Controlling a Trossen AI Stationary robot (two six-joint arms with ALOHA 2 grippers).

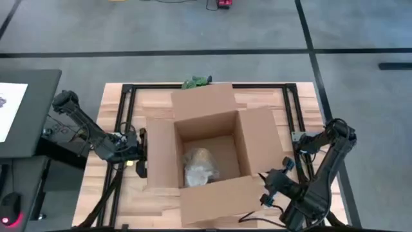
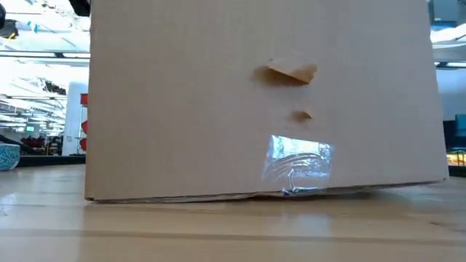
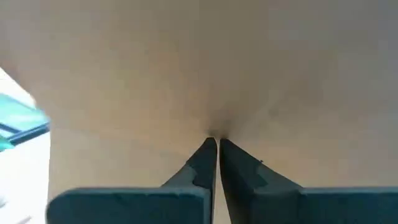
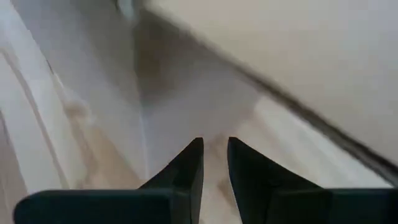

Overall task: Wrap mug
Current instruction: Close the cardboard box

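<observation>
An open cardboard box (image 1: 206,138) stands mid-table with its flaps spread. A crumpled paper bundle (image 1: 199,166) lies on the box's floor; the mug itself is hidden. My left gripper (image 1: 140,158) is shut, at the outer side of the box's left flap (image 1: 158,154). My right gripper (image 1: 267,191) is near the table's front right, beside the right corner of the near flap (image 1: 222,196). Its fingers (image 4: 214,143) stand a narrow gap apart with nothing between them. In the low view the box's near side (image 2: 262,94) fills the frame. My left gripper has its shut fingertips (image 3: 214,144) against the outer face of the box's left flap (image 3: 214,93). The fingers come level from the table's left. The box rests on the table.
A small green thing (image 1: 196,82) lies at the table's far edge behind the box. A blue bowl (image 2: 7,155) shows at the far left in the low view. Black frame rails (image 1: 293,113) run along the table's sides. Bare wood (image 1: 119,193) lies at the front left.
</observation>
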